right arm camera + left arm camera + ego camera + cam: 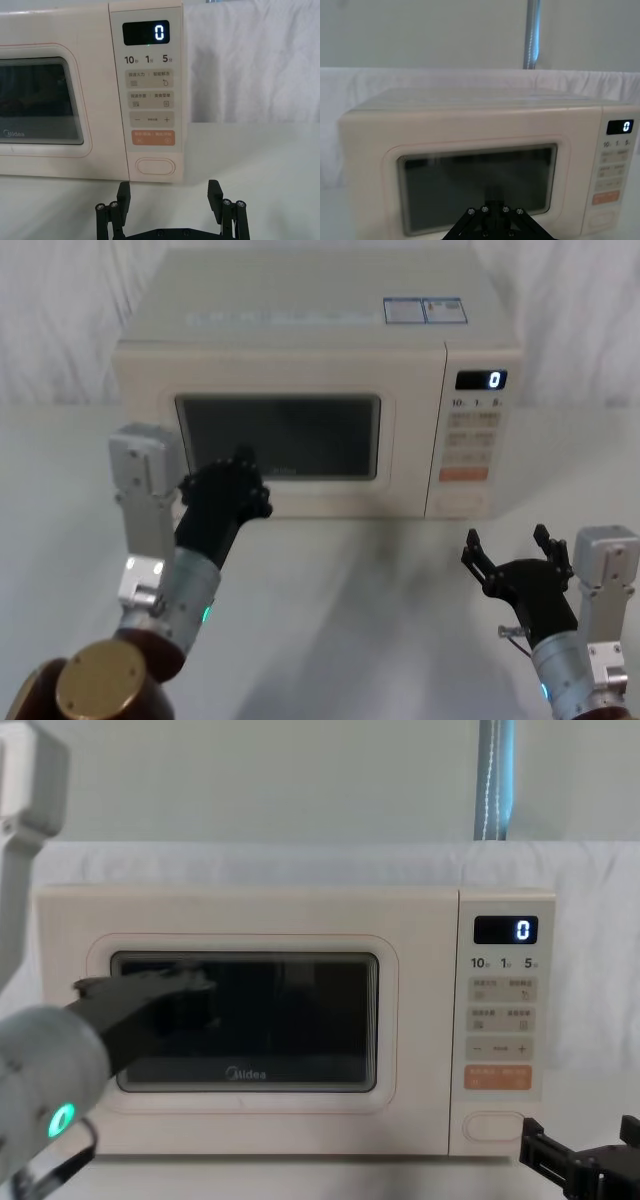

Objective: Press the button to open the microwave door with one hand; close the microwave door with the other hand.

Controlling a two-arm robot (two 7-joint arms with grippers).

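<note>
The cream microwave (300, 340) stands at the back of the table, its display showing 0. The microwave door (290, 380) sits flush with the body, its dark window facing me. My left gripper (243, 455) is shut, with nothing in it. Its tips point at the lower left of the window (280, 1020), close to the glass; I cannot tell if they touch. The button (156, 166) is the wide plain key at the bottom of the panel, under the orange key (153, 138). My right gripper (169, 186) is open, low in front of the button and short of it.
A white cloth covers the table (400, 580) and the wall behind. Bare tabletop lies between the two arms in front of the microwave. A metal pole (532, 32) rises behind the microwave.
</note>
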